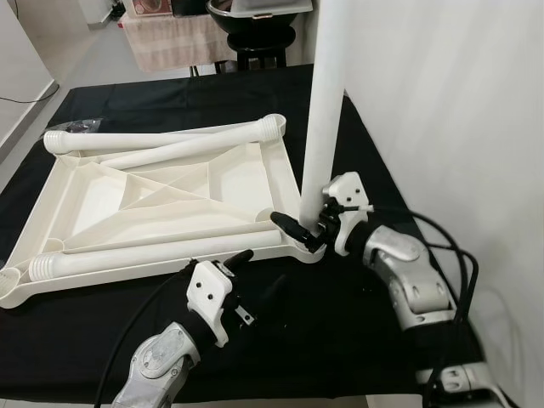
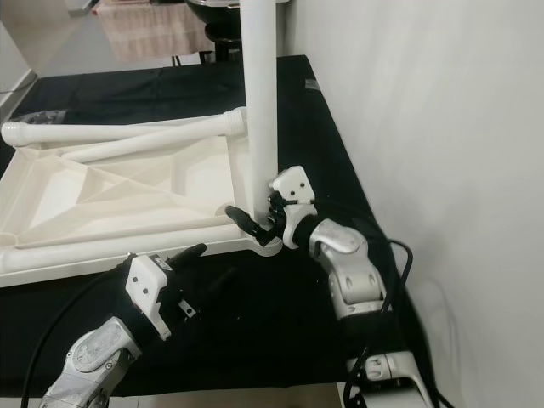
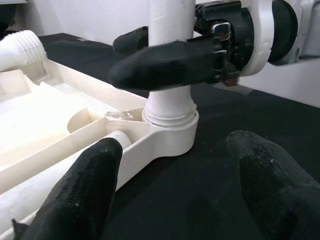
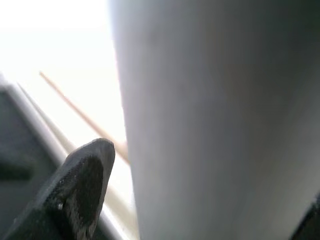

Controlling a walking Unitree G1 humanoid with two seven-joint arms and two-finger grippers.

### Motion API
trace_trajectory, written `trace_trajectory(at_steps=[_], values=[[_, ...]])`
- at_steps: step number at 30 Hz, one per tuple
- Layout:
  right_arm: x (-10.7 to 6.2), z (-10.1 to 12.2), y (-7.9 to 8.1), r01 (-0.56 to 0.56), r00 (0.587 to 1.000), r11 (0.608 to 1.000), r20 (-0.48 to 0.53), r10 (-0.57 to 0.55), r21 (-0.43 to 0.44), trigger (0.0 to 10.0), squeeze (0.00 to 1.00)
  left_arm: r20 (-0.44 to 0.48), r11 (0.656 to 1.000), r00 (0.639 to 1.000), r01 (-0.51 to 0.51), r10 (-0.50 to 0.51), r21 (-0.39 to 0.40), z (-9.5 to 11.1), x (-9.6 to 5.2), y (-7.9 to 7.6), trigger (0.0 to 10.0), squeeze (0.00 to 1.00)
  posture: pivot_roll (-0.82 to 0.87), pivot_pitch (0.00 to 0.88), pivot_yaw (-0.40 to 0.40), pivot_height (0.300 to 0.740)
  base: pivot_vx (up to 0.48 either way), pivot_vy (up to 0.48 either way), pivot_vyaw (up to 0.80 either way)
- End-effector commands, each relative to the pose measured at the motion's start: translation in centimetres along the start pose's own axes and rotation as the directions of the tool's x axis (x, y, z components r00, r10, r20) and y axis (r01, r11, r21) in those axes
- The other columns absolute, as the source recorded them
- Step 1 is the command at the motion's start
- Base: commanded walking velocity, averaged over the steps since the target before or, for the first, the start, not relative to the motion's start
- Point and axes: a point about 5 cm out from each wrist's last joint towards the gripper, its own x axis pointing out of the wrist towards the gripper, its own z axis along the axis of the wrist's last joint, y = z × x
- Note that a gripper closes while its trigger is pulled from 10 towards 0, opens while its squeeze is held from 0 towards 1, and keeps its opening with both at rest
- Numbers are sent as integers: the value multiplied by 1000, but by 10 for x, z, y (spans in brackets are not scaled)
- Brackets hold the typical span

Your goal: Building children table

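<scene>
White plastic is nearly all you see on the black cloth-covered table (image 1: 340,340). A big white plastic tabletop (image 1: 161,200) lies upside down on it, ribs facing up. Three loose white plastic legs lie across the tabletop: one along the far edge (image 1: 161,136), one slanting just beside it (image 1: 183,151), and one along the near edge (image 1: 153,252). A fourth white plastic leg (image 1: 325,93) stands straight up in the round corner socket (image 3: 167,132) at the tabletop's near right corner. A white wall (image 1: 459,127) is close on the right. Far behind stands a dark stool with a black bowl (image 1: 255,21), next to a light cloth (image 1: 174,38).

The right gripper (image 1: 304,228) is open around the upright leg low down, just above the socket, one black finger on each side. The left gripper (image 3: 175,175) has its two fingers spread wide and holds nothing; it hovers over the black cloth just in front of that corner.

From the left wrist you can see the leg's ringed end sitting in the socket. The right wrist view is blurry: one black fingertip (image 4: 80,190) beside the pale leg
</scene>
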Motion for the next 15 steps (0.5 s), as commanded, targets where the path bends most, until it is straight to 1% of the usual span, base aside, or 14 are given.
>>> trace_trajectory(at_steps=[1, 2, 3, 4, 5, 6, 7, 11, 15], values=[[7, -3, 4, -137, 990, 991, -28, 137, -2, 10000, 0, -20, 1000, 1000, -7, 6, -13, -4, -3, -2, 10000, 0, -42, 170, 17, 740, 0, 0, 0], [7, -3, 4, -137, 990, 991, -28, 137, -2, 10000, 0, -20, 1000, 1000, -7, 6, -13, -4, -3, -2, 10000, 0, -42, 170, 17, 740, 0, 0, 0], [9, -1, 0, -183, 982, 983, -40, 183, 1, 10000, 0, -20, 1000, 1000, -9, 8, -12, -4, -3, -2, 10000, 0, -38, 171, 15, 740, 0, 0, 0], [10, 0, -2, -220, 974, 975, -41, 221, 13, 9137, 0, -20, 1000, 1000, -10, 10, -12, -4, -4, -2, 10000, 0, -36, 172, 15, 740, 0, 0, 0], [12, 2, -4, -249, 968, 968, -31, 249, 24, 3569, 0, -20, 1000, 1000, -11, 10, -11, -4, -4, -2, 10000, 0, -36, 172, 15, 740, 0, 0, 0], [12, 2, -4, -249, 968, 968, -31, 249, 24, 3569, 0, -20, 1000, 1000, -11, 10, -11, -4, -4, -2, 10000, 0, -36, 172, 15, 740, 0, 0, 0], [13, 3, -6, -260, 965, 965, -23, 261, 38, 0, 0, -21, 1000, 1000, -10, 10, -11, -4, -4, -3, 10000, 0, -34, 172, 16, 740, 0, 0, 0], [11, 3, -11, -275, 961, 960, -20, 276, 53, 0, 0, -21, 1000, 1000, -9, 9, -12, -4, -4, -3, 10000, 0, -33, 174, 16, 740, 0, 0, 0], [6, 0, -16, -249, 968, 967, -21, 250, 59, 0, 0, -21, 1000, 1000, -9, 8, -13, -4, -5, -4, 10000, 0, -35, 175, 18, 740, 0, 0, 0]])
